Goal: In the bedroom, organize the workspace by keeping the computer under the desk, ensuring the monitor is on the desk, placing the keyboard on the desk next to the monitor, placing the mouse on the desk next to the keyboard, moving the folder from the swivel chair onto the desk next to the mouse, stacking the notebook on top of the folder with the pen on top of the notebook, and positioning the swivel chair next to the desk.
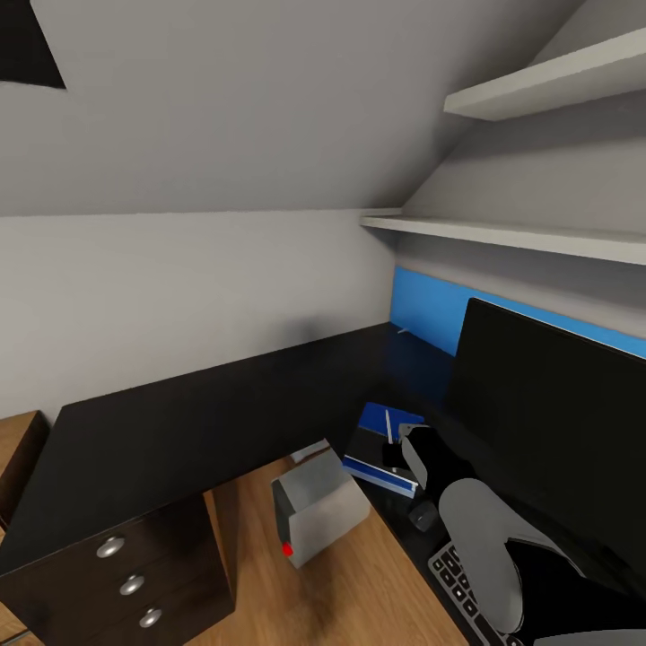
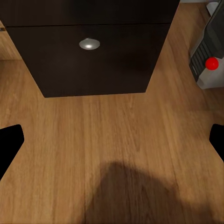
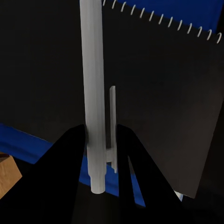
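Note:
My right gripper [image 3: 100, 135] is shut on the white pen [image 3: 93, 93], holding it just above the dark grey notebook [image 3: 158, 88]. The notebook lies on the blue folder [image 3: 28, 140]. In the head view the folder [image 1: 395, 417], the notebook [image 1: 366, 446] and my right gripper [image 1: 397, 451] are on the black desk [image 1: 197, 422], beside the monitor [image 1: 547, 431]. The mouse [image 1: 422, 514] and keyboard [image 1: 459, 588] lie nearer to me. On the floor stands the grey computer [image 1: 318, 511]. My left gripper [image 2: 112, 140] hangs open over the wooden floor. The swivel chair is out of view.
The desk's black drawer unit [image 1: 135, 574] with round knobs stands left of the computer [image 2: 210, 56], and the unit's front [image 2: 93, 56] faces my left gripper. A blue back panel [image 1: 431, 309] and white shelves [image 1: 502, 235] are behind the monitor.

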Controlling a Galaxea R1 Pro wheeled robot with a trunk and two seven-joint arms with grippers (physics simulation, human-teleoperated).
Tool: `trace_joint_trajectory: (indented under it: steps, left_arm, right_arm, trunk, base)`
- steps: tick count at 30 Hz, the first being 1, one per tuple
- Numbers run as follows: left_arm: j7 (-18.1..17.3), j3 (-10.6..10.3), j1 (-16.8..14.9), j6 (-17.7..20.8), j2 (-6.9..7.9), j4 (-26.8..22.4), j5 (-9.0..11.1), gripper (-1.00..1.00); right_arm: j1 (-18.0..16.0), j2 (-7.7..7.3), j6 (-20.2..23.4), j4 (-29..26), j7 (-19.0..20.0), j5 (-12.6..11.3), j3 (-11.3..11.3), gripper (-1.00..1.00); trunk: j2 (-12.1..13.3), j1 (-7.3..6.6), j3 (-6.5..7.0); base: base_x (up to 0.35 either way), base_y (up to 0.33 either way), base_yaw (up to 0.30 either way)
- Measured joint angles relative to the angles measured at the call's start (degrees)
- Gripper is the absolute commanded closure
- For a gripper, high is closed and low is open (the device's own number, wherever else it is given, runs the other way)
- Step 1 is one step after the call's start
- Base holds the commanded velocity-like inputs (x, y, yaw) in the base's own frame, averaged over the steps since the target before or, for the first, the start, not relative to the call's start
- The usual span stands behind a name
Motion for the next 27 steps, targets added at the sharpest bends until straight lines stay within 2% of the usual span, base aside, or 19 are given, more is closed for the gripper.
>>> trace_joint_trajectory:
  steps: [27]
  left_arm:
    - [0.0, 0.0, 0.0, 0.0, 0.07, 0.0, 0.0, -1.0]
  right_arm:
    - [0.0, 0.04, 0.1, 0.1, 0.0, -0.1, 0.0, 1.0]
  trunk:
    - [0.0, 0.0, 0.0]
  base:
    - [0.0, 0.0, 0.0]
